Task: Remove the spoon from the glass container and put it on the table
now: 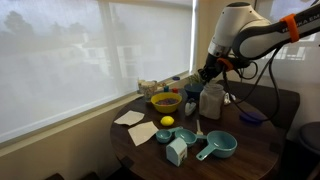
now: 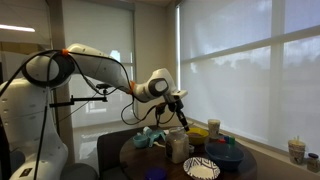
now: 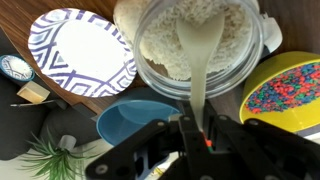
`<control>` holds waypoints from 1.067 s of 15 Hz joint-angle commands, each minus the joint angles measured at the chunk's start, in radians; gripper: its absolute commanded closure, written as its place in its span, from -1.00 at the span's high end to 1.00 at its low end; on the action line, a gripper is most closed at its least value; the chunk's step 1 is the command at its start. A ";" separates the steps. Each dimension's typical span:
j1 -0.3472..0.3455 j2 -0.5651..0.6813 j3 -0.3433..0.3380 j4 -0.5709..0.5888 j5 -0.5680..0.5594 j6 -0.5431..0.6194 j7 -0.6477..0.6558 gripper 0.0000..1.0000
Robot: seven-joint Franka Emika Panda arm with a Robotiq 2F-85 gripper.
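Observation:
The glass container (image 3: pixel 195 38), a clear jar with whitish-beige contents, fills the top of the wrist view; it also stands on the round dark table in both exterior views (image 1: pixel 211 100) (image 2: pixel 178 146). The pale spoon (image 3: pixel 200 60) has its bowl over the jar's contents and its thin handle runs down between my fingers. My gripper (image 3: pixel 196 125) is shut on the spoon's handle, right above the jar (image 1: pixel 208 72) (image 2: pixel 181 108). The table (image 1: pixel 250 150) is dark brown wood.
A yellow bowl with coloured bits (image 3: pixel 290 90) (image 1: pixel 165 101), a blue bowl (image 3: pixel 135 120), a blue-patterned white plate (image 3: pixel 80 50) (image 2: pixel 201 168), teal measuring cups (image 1: pixel 217 147), a small teal carton (image 1: pixel 176 151), a lemon (image 1: pixel 167 122) and paper napkins (image 1: pixel 130 118) crowd the table. Window blinds stand behind.

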 commanded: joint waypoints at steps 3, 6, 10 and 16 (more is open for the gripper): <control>0.017 0.006 -0.013 0.040 -0.065 0.025 0.058 -0.93; 0.014 -0.006 -0.010 0.051 -0.112 0.055 0.087 -0.93; 0.011 -0.022 -0.005 0.054 -0.189 0.099 0.143 -0.93; 0.015 -0.055 0.004 0.020 -0.239 0.160 0.180 -0.93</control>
